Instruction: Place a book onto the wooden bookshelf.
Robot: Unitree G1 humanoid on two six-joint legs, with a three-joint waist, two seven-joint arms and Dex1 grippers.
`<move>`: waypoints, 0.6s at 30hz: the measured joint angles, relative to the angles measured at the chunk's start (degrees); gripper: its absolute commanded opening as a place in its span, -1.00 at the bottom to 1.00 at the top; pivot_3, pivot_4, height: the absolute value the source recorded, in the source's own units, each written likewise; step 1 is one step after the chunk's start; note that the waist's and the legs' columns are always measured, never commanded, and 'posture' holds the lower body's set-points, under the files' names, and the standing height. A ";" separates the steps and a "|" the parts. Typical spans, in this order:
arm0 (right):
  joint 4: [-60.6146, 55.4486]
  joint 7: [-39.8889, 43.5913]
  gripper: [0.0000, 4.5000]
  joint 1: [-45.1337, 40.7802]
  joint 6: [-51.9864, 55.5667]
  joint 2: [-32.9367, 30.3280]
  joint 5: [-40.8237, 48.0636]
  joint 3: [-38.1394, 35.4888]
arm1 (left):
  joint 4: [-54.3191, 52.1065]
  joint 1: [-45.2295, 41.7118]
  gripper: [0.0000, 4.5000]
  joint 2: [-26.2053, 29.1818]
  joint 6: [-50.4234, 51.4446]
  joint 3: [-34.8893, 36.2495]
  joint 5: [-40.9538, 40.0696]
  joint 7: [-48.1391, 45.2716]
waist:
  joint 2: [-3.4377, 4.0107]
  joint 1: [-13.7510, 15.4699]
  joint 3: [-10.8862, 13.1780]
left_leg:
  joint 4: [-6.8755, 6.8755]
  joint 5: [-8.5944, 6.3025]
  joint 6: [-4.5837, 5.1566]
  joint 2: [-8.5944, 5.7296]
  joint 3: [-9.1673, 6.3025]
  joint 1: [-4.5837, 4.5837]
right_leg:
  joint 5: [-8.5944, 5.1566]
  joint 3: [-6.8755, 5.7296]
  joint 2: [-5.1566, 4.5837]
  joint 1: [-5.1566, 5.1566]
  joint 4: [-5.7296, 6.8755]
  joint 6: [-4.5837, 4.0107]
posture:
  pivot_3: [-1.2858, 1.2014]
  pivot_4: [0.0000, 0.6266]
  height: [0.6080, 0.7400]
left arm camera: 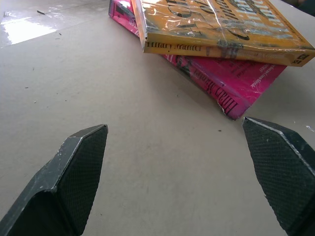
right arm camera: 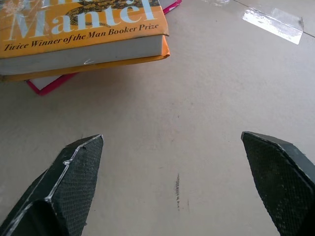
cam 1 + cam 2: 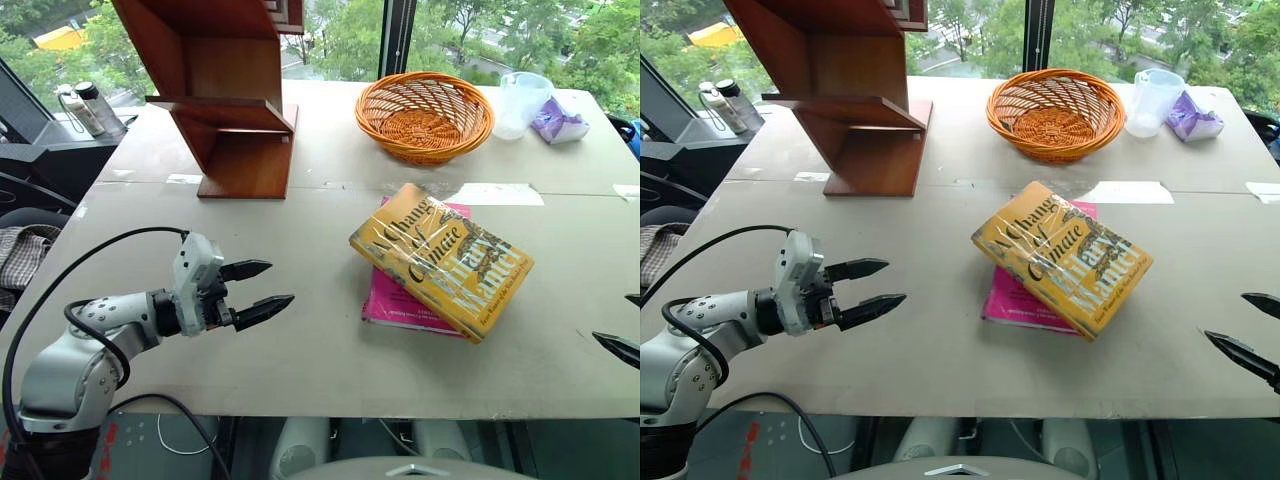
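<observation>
Across the pale grey table point(image 3: 300, 340), both spread-fingered, empty grippers, left point(image 3: 258, 291) and right point(image 3: 1248, 330), flank the centre-right thick yellow plastic-wrapped hardcover book point(image 3: 442, 258) on a thin magenta paperback point(image 3: 400, 300), seemingly for a two-sided lift to the upper-left reddish-brown wooden bookshelf point(image 3: 225, 90).

a pale table point(image 3: 300, 330) carries the wooden bookshelf point(image 3: 235, 110), a basket point(image 3: 424, 115), a jug point(image 3: 521, 102) and a pink book point(image 3: 395, 302).

My left hand point(image 3: 258, 291) hangs over the desk point(image 3: 300, 340), well left of the book point(image 3: 441, 259), fingers spread wide, empty, pointing toward it. My right hand point(image 3: 1248, 330) waits right of the book, fingers parted too, holding nothing, tips aimed back toward it.
</observation>
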 measured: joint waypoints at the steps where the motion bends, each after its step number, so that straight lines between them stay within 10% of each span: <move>1: 0.00 0.00 0.98 0.00 0.00 0.00 0.00 0.00 | 0.00 0.00 1.00 0.00 0.00 0.00 0.00 0.00 | 0.00 0.00 0.00 | 0.00 0.00 0.00 0.00 0.00 0.00 | 0.00 0.00 0.00 0.00 0.00 0.00 | 0.03 -0.52 0.90; 9: -10.79 -10.93 0.73 -7.93 11.16 0.73 5.63 3.61 | -0.76 -7.84 1.00 0.87 -3.49 -3.89 1.15 -2.31 | 0.03 -0.04 -0.02 | 0.02 0.01 0.00 0.00 0.01 0.02 | 0.02 -0.05 0.04 0.01 0.02 -0.01 | 0.03 -0.52 0.90; 18: -16.08 -23.06 -0.98 -16.90 23.96 -6.42 0.99 18.23 | -3.96 -9.57 1.00 0.79 -3.78 -7.33 0.97 -3.37 | 0.03 0.00 -0.01 | 0.03 0.16 0.27 -0.03 0.07 -0.03 | 0.03 -0.16 0.24 -0.01 -0.02 -0.01 | 0.03 -0.52 0.90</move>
